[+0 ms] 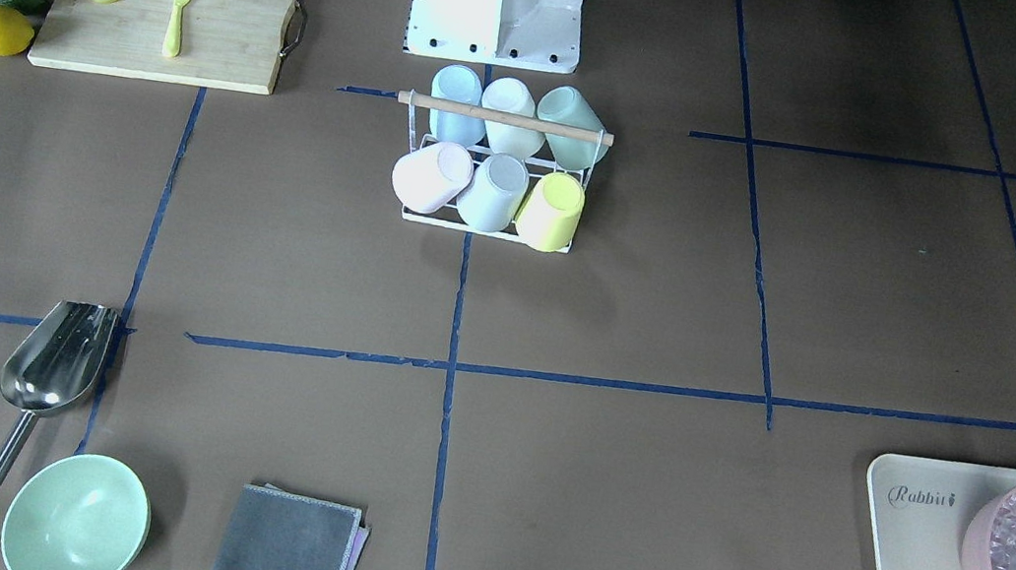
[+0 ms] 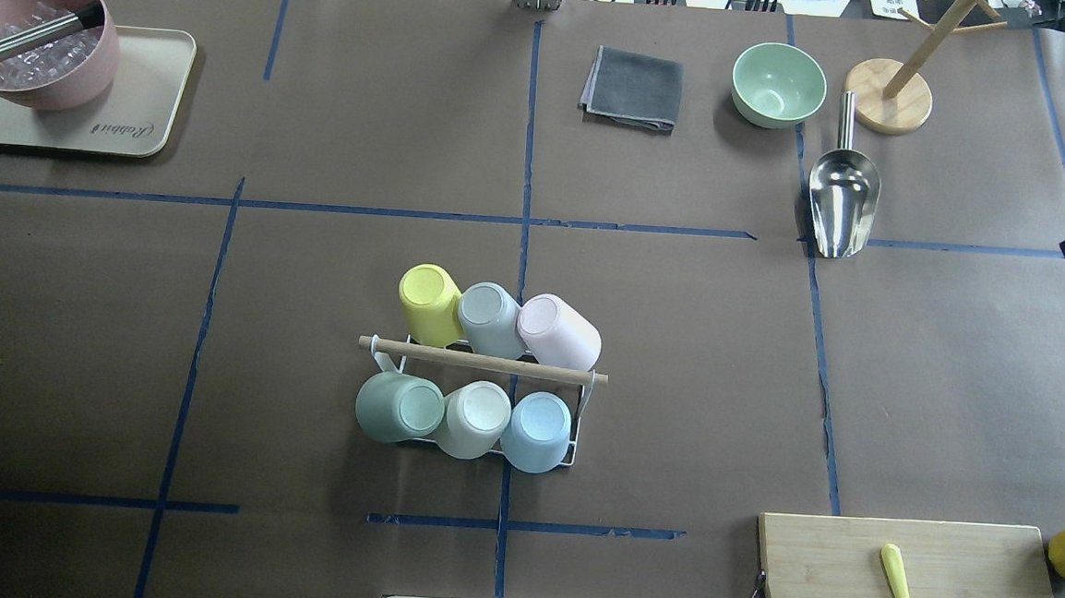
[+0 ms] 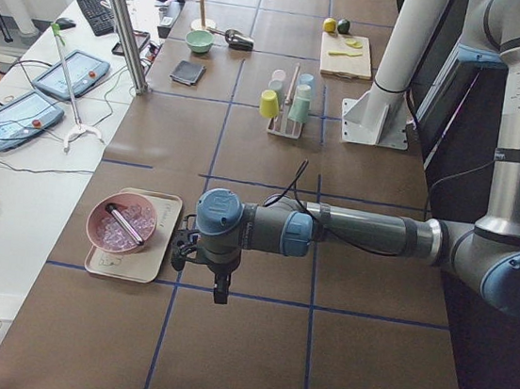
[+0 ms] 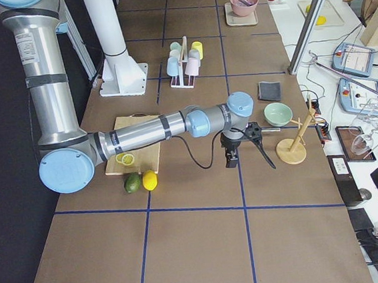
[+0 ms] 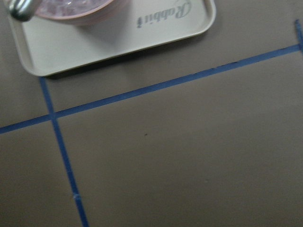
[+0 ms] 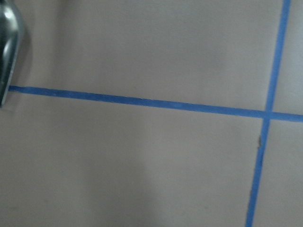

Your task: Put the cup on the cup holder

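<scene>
The cup holder [image 2: 482, 362] is a white wire rack with a wooden rod across its top, standing mid-table near the robot's base. It also shows in the front-facing view [image 1: 504, 115]. Six cups sit tilted on its prongs: yellow [image 2: 429, 300], grey-blue [image 2: 489, 315] and pink [image 2: 557, 328] in the far row, green [image 2: 395, 407], cream [image 2: 475, 418] and light blue [image 2: 538, 429] in the near row. My left gripper [image 3: 220, 289] hangs beside the beige tray, far from the rack. My right gripper [image 4: 229, 159] hangs near the scoop. Both are wide open.
A beige tray [image 2: 127, 117] holds a pink bowl of ice [image 2: 34, 51]. A grey cloth [image 2: 633, 88], green bowl [image 2: 779, 85], metal scoop [image 2: 842, 202] and wooden mug tree [image 2: 888, 103] lie at the far right. A cutting board [image 2: 839, 577] with a yellow knife lies at the near right.
</scene>
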`<state>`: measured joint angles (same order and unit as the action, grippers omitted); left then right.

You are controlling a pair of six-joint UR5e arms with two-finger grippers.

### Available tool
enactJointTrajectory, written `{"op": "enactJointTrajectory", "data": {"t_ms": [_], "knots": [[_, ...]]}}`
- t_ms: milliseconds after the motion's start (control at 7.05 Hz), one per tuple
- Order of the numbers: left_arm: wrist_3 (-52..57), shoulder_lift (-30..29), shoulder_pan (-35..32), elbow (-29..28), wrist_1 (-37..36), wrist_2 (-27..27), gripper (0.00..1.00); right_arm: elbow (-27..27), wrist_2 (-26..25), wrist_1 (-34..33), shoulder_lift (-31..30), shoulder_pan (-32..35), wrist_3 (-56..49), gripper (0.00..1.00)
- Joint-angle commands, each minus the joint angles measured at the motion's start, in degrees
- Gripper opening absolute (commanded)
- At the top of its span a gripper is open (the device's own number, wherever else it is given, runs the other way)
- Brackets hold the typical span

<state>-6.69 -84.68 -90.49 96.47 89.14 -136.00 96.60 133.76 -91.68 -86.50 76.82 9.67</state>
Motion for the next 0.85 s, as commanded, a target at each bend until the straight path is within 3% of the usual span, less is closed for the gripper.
{"op": "enactJointTrajectory", "data": {"t_ms": [0, 284, 709], "knots": [[-2.3, 0.0, -1.1, 0.8, -0.1, -0.2, 1.00, 0.1, 0.5, -0.1, -5.6, 7.5, -5.8, 1.00], [-1.7, 0.4, -1.4, 0.8, 0.2, -0.1, 1.00, -0.1, -0.2, 0.0, -9.0, 12.4, -14.3, 1.00], [4.0, 0.6, -2.8, 0.3, -0.3, 0.0, 1.00, -1.5, -1.3, 0.5, -8.9, 12.8, -15.3, 1.00]]}}
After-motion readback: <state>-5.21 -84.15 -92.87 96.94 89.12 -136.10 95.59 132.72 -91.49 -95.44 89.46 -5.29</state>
